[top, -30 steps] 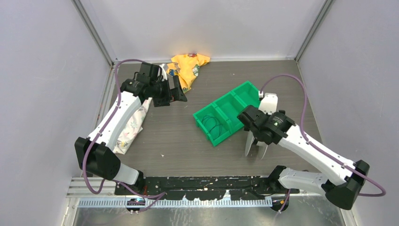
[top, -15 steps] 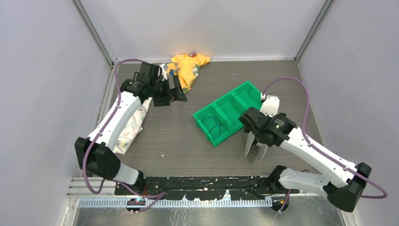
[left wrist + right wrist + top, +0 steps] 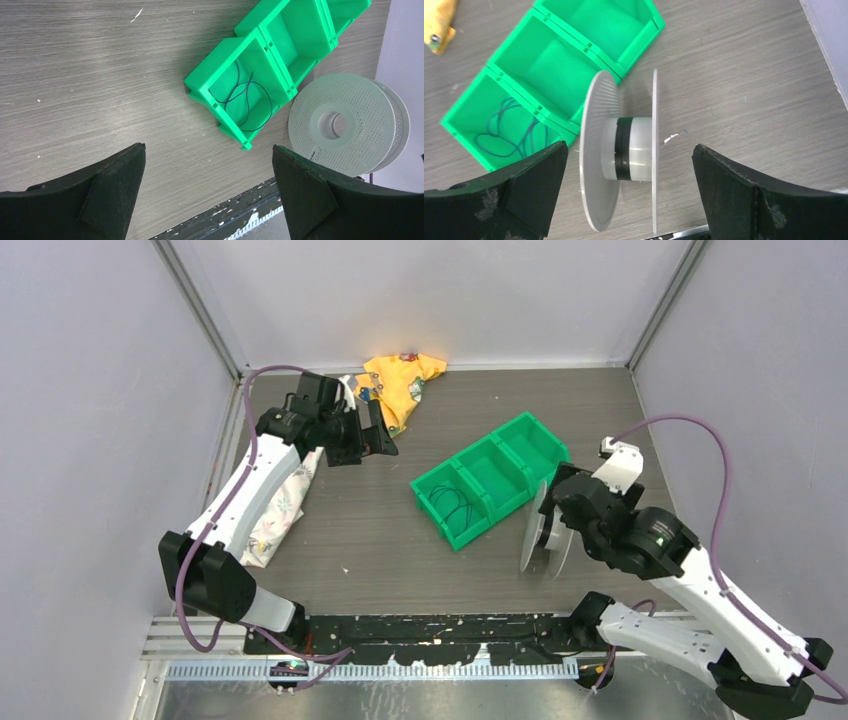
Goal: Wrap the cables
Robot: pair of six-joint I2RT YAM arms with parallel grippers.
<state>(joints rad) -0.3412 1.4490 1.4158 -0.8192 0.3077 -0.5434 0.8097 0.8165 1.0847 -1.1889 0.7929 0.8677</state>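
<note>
Wood-grain table [image 3: 370, 540]: our right gripper [image 3: 630, 146] has risen a little over the spool [image 3: 545, 532]; it and our left gripper [image 3: 209, 146] gape empty. Cables [image 3: 456, 508] lie loose in the bin's [image 3: 470, 449] 7 o'clock compartment, unwrapped.

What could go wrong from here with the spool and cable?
The spool stands on its rims beside the bin; a nudge from the open right hand could roll or tip it. The thin cable lies loose in the end compartment, so a grab may miss it or catch the wall.

left fingers [image 3: 100, 195] and right fingers [image 3: 524, 190] spread wide (both pairs)
</note>
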